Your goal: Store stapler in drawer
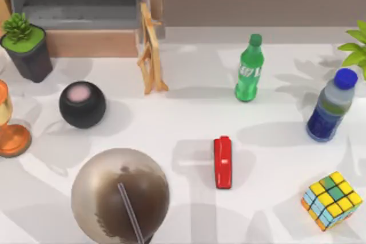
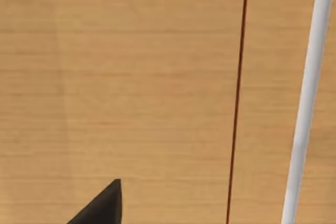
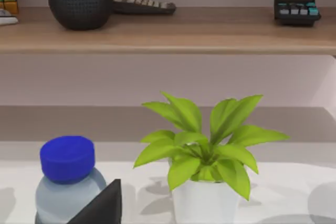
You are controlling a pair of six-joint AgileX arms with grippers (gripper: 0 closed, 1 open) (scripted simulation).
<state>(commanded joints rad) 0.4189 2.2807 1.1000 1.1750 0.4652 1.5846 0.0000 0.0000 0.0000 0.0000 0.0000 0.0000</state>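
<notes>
Item: your small bright red oblong stapler (image 1: 222, 162) lay flat, well apart from the open grey wooden-fronted drawer (image 1: 86, 15). Between them stood a wooden easel (image 1: 151, 50); beside it, a green soda bottle (image 1: 249, 69).

stapler (image 1: 222, 162) mid-table, drawer (image 1: 80, 15) far left

The left gripper (image 2: 101, 206) shows a fingertip (image 2: 100, 211) that is a matte, charcoal-black wedge, with one straight edge and one long slanted edge that meet in a sharp point. The right gripper (image 3: 101, 206) has a fingertip (image 3: 100, 211) of the same make: the same dark wedge shape, plain and smooth on its face, a little lighter grey along the slanted side where the light catches it
</notes>
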